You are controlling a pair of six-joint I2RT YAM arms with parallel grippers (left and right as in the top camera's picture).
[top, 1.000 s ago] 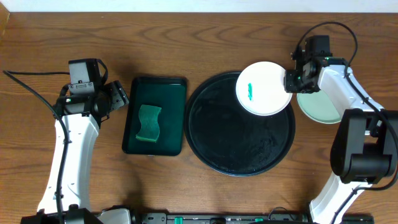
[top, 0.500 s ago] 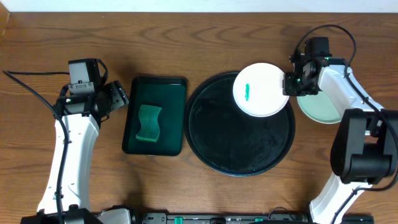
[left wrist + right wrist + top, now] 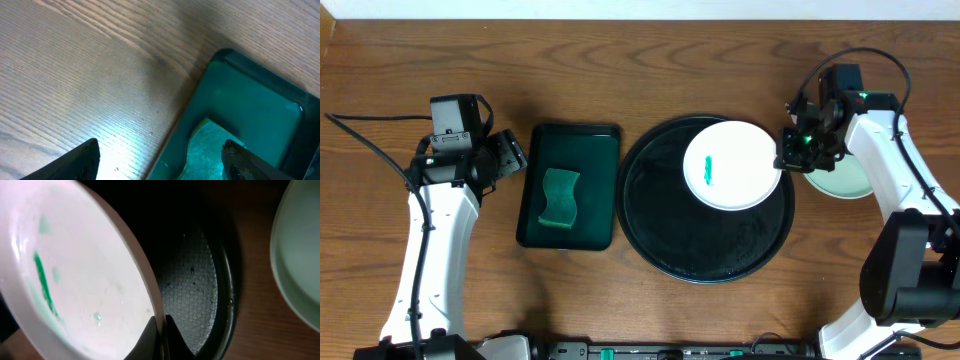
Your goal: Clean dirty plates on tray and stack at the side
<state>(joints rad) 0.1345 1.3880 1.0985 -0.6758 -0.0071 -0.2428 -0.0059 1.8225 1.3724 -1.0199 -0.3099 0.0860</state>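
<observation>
A white plate [image 3: 730,165] with a green smear hangs over the upper right part of the round black tray [image 3: 665,240]. My right gripper [image 3: 786,160] is shut on the plate's right rim. In the right wrist view the plate [image 3: 75,280] fills the left side, its rim pinched at my right gripper [image 3: 162,330], with the tray [image 3: 200,280] beneath. A pale mint plate [image 3: 845,180] lies on the table right of the tray, partly under the right arm; its edge [image 3: 295,260] shows at the right. My left gripper [image 3: 160,160] stands open above the left edge of the green tray.
A rectangular dark green tray [image 3: 590,150] left of the black tray holds a green sponge [image 3: 560,197]; the sponge [image 3: 210,150] shows between my left fingers. Bare wooden table [image 3: 640,60] lies at the back and front.
My right gripper has shut on the smeared plate's rim and carried it toward the front and slightly left, further over the black tray. The left arm has not moved.
</observation>
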